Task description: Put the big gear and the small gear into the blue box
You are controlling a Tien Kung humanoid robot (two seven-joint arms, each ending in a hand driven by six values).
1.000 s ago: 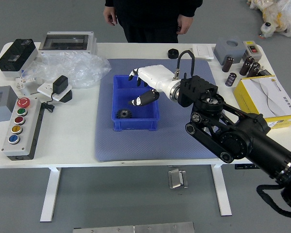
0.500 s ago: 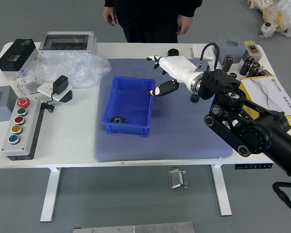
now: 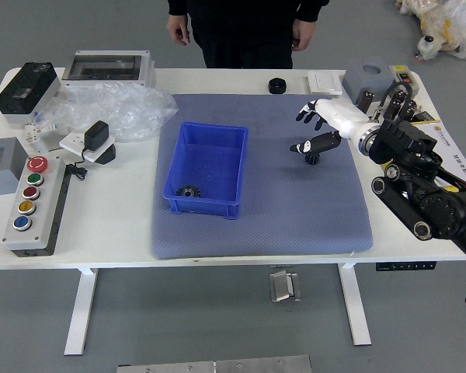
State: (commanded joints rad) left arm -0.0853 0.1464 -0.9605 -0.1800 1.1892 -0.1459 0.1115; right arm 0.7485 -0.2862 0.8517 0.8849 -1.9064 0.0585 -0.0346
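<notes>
Since the white table [image 3: 109, 225] gives us one shared surface, the person [image 3: 241, 39] can stand back at twelve o'clock, both hands hanging low beyond the far edge and leaving the work to us. Our right arm [image 3: 423, 186] comes in from between three and four o'clock, which keeps its bulk off the blue mat [image 3: 295, 229]. On that mat the blue box [image 3: 210, 207] sits at nine o'clock, open side up, so we judge a short sweep would carry a part to it. Our right hand [image 3: 346, 116] hangs over two o'clock with its fingers spread and nothing in them, placed, we think, to come down around a gear. Inside the box, at its seven o'clock corner, lies what we take for the big gear [image 3: 188, 191]; what we take for the small gear [image 3: 312, 158] lies on the mat under the thumb

As for what escapes us, the person's head is cut off at the top, and our left arm is out of view. Our palm faces away, and we cannot tell whether the thumb touches the small gear, whose far side it covers; the teeth on both gears are too dark to make out well
</notes>
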